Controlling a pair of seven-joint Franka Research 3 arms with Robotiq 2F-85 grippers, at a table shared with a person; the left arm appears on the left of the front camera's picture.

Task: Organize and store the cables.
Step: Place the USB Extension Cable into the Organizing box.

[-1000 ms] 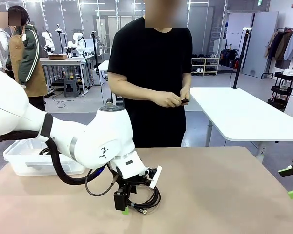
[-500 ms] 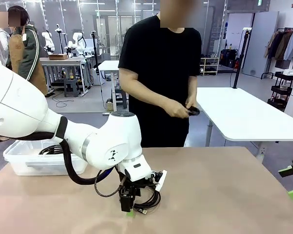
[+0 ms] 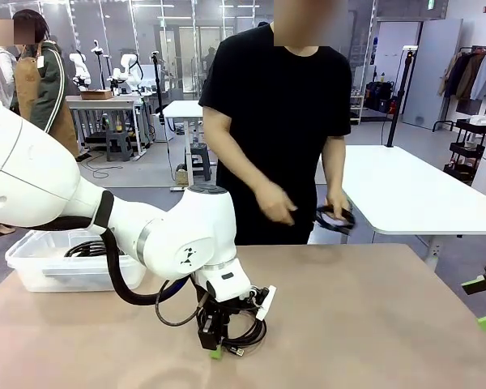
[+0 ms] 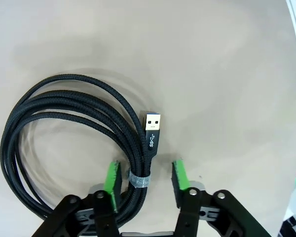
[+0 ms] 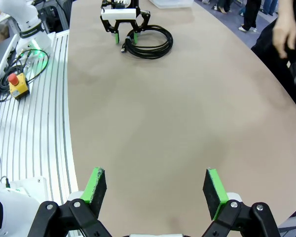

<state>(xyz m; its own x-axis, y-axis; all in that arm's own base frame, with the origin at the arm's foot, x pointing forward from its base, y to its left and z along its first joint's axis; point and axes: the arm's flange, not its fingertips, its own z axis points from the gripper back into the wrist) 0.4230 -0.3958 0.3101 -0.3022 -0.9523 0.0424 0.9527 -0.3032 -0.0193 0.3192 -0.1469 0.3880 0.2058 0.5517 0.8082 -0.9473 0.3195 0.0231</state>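
Our left hand (image 4: 146, 178) closes low over the counter (image 4: 227, 74), pads (image 4: 112, 177) straddling the coiled cable (image 4: 96, 106) at its tie band (image 4: 138, 180), likely so one pinch lifts every loop together.

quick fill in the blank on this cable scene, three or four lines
The coiled black braided cable lies flat on the beige ___. The left gripper straddles it with jaws ___. The right gripper holds ___. A second black cable coil is in the person's ___.
Missing: table; closing; nothing; hand
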